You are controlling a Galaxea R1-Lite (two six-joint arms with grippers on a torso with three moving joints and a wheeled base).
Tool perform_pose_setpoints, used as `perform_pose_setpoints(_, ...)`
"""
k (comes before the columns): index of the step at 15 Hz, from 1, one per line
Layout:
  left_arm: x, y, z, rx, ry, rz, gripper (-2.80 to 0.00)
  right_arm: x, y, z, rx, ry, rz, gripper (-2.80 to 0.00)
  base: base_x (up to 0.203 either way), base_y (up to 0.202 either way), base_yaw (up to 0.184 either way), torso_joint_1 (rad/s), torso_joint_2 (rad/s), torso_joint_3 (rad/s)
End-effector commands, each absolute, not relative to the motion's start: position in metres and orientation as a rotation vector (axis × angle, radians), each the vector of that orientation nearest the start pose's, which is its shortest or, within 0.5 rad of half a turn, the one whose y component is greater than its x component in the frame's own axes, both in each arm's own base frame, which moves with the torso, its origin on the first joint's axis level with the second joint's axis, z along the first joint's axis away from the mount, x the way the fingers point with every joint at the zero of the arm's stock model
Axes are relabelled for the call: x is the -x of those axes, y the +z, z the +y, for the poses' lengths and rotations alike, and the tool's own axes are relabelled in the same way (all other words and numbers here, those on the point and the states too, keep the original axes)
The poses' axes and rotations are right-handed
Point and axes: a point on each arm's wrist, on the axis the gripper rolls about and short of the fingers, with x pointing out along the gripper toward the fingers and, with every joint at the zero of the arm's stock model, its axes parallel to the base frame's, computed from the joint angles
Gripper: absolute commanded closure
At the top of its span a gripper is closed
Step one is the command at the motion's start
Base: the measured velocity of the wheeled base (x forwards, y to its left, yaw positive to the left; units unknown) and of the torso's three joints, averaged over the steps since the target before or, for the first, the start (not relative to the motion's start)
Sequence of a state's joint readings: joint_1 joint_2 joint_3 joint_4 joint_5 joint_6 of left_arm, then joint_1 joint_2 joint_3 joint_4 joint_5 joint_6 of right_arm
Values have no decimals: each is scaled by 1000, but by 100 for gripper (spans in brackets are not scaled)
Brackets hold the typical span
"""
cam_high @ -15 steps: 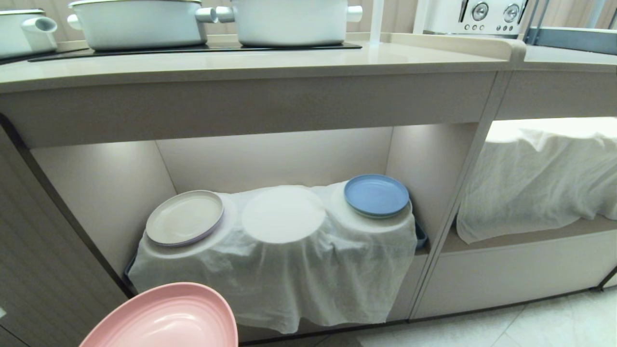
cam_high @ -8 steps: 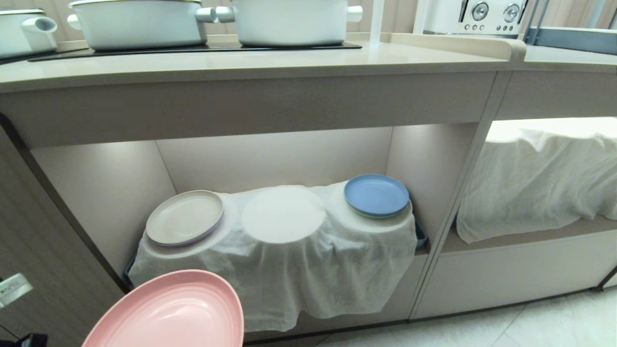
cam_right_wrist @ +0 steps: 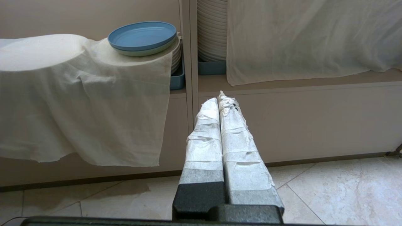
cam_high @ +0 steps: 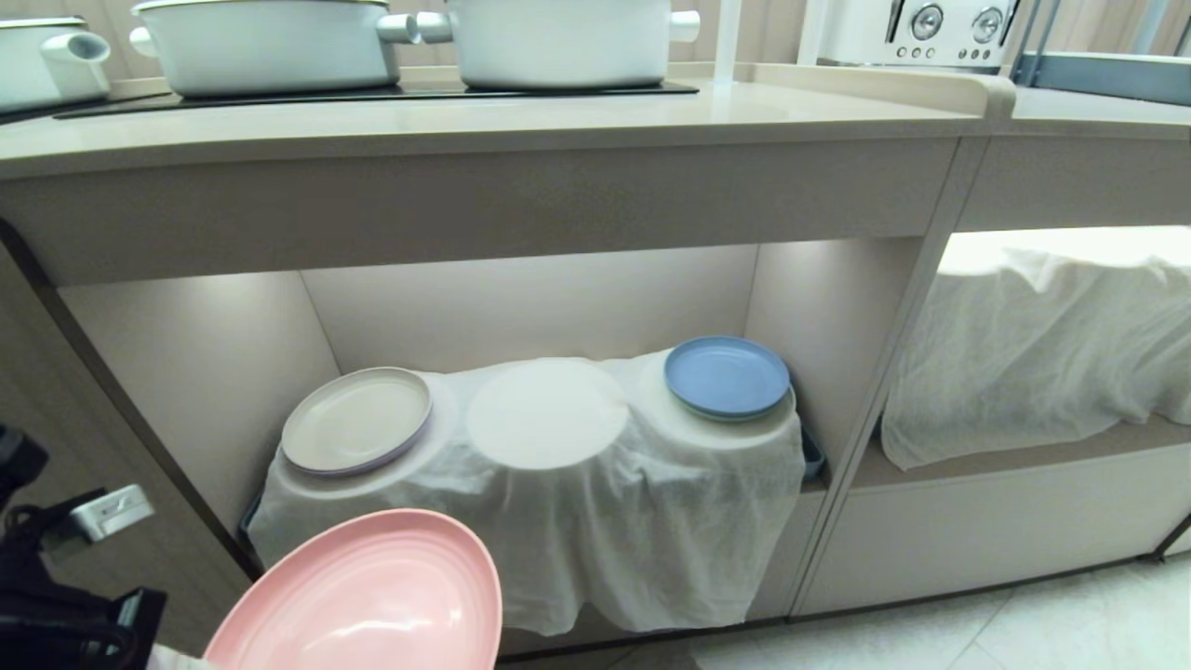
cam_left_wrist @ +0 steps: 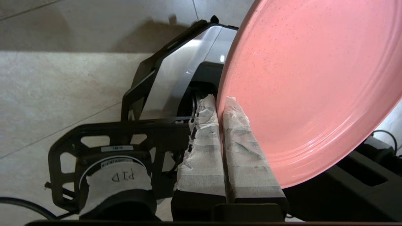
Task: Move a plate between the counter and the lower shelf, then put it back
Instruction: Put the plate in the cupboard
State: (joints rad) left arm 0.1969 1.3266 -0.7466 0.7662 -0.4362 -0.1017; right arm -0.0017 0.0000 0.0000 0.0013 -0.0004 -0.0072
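Observation:
The pink plate [cam_high: 372, 605] hangs tilted at the bottom left of the head view, in front of and below the lower shelf [cam_high: 530, 307]. My left gripper [cam_left_wrist: 220, 103] is shut on the rim of the plate [cam_left_wrist: 307, 78], one taped finger on each face. The shelf's white cloth has three mounds: a cream plate [cam_high: 356, 419] on the left one, a blue plate [cam_high: 726, 375] on the right one, and a bare middle mound [cam_high: 547, 414]. The counter [cam_high: 465, 126] runs above. My right gripper [cam_right_wrist: 220, 99] is shut on nothing, low before the cabinet base.
Three white pots [cam_high: 270, 46] [cam_high: 558, 37] stand on the black hob, a toaster [cam_high: 916, 28] to the right. A second alcove with a white cloth [cam_high: 1042, 344] lies right of the divider. The cabinet's side panel [cam_high: 84, 447] is close by my left arm.
The pink plate has risen and shifted right in the head view, towards the shelf. My left arm has come into view at the bottom left. The right arm has not moved.

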Motion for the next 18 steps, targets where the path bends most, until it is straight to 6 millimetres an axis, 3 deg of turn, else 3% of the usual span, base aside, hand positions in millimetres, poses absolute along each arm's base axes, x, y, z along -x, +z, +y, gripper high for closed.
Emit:
perform_pose_setpoints(1,-160,155,15,502,-165,1364,0,23,75,0,8,-2,0,0,0,0,0,0,0,0)
perform_pose_setpoints(6,-196,151,-10,487,-214,1447,0,23,75,0,8,-2,2,0,0,0,0,0,0,0)
perform_pose_setpoints(10,-220,142,-31,556,-184,1406,0,23,75,0,8,-2,2,0,0,0,0,0,0,0)
perform_pose_setpoints(18,-246,123,-43,688,-22,1372,0,23,75,0,8,-2,1,0,0,0,0,0,0,0)
